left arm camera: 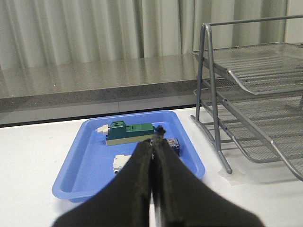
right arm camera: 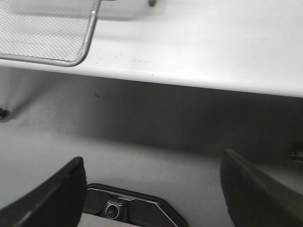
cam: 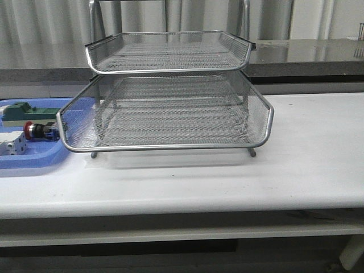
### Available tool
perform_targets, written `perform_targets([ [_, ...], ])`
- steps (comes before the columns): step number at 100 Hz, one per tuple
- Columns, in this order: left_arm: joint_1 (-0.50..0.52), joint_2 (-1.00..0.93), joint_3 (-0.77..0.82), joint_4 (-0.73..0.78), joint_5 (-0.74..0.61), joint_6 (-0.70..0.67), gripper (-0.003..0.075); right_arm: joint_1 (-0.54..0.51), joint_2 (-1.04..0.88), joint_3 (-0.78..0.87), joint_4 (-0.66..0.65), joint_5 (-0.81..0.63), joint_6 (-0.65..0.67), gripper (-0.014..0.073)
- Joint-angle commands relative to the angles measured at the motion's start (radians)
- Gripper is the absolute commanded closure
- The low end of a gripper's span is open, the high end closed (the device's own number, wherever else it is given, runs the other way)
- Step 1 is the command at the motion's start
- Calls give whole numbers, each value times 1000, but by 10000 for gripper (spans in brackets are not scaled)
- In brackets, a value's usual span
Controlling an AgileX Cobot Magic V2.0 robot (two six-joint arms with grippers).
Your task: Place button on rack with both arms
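Observation:
The button [cam: 38, 131], with a red head and a blue rear block, lies on its side in a flat blue tray [cam: 34, 162] at the table's far left. The silver wire-mesh rack [cam: 170, 108] stands mid-table. Neither gripper shows in the front view. In the left wrist view my left gripper [left arm camera: 155, 143] is shut and empty, above the table short of the tray. Its fingers hide most of the button [left arm camera: 174, 144]. The rack [left arm camera: 251, 94] stands beside the tray. My right gripper [right arm camera: 152, 159] is open and empty, low in front of the table's front edge.
The blue tray [left arm camera: 75, 165] also holds a green block [left arm camera: 130, 132] and a white block [left arm camera: 120, 163]. A grey counter runs behind the table [cam: 307, 148]. A corner of the rack [right arm camera: 47, 33] overhangs near the table's front edge [right arm camera: 189, 78].

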Motion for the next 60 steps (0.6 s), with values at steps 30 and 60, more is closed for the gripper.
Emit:
perform_targets([
  [30,-7,-34,46,-1,-82,-8,741,-2,-226,-23,-221,152,122,143],
  [60,-7,-34,46,-1,-82,-8,741,-2,-255,-23,-221,170,122,589],
])
